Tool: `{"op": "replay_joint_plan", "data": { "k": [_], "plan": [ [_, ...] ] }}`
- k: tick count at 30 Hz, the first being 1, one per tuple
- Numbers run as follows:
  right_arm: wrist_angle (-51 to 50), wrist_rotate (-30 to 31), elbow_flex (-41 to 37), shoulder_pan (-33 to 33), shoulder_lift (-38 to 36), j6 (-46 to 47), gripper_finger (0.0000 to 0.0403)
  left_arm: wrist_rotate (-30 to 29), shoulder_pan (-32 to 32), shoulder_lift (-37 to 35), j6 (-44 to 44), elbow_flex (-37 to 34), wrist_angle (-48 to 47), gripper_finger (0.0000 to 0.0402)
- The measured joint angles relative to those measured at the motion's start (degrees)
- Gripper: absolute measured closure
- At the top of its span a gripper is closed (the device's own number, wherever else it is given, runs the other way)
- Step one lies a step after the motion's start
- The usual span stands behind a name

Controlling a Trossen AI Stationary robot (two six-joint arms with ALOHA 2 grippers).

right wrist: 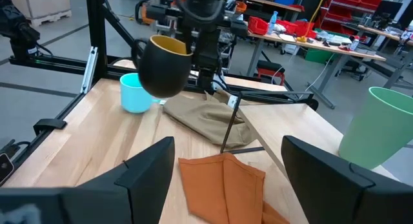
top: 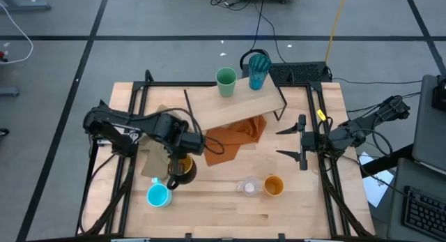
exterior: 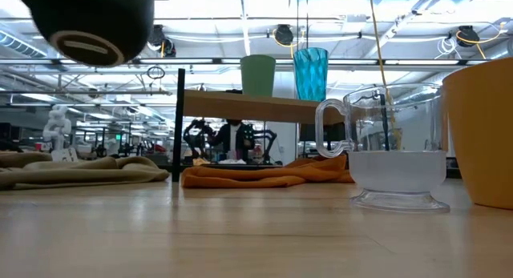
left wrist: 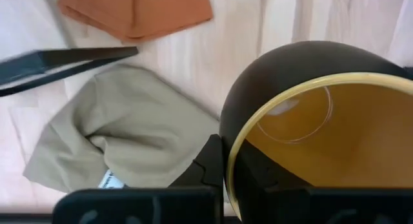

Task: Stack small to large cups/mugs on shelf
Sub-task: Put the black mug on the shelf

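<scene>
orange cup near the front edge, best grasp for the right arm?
Pinch the rim wall of the orange cup from above, one finger inside. It stands upright, mouth open, no visible handle. Come from its right side: the clear glass mug sits close on its left. Right end effector is open.

A robotics lab or workshop is indicated: a grey taped floor (top: 174, 19) crossed by cables (top: 268, 22), cluttered workbenches (right wrist: 310, 37), and ceiling strip lights (exterior: 200, 26) are seen.
</scene>
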Motion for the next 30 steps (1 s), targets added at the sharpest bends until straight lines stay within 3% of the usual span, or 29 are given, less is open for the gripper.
{"op": "replay_joint_plan", "data": {
  "k": [8, 20, 30],
  "plan": [
    [-0.37, 0.01, 0.0, 0.0, -0.02, 1.07, 0.0129, 0.63, 5.09, -0.62, 4.71, 1.0, 0.04, 0.039],
    [-0.85, 0.02, 0.0, 0.0, 0.0, 1.09, 0.0129, -2.79, 11.02, -0.91, 13.08, 15.51, -0.06, 0.039],
    [-1.01, 0.02, 0.0, 0.01, 0.0, 1.53, 0.0129, -6.19, 19.7, -0.86, 20.33, 20.63, 0.0, 0.039]
  ]
}}
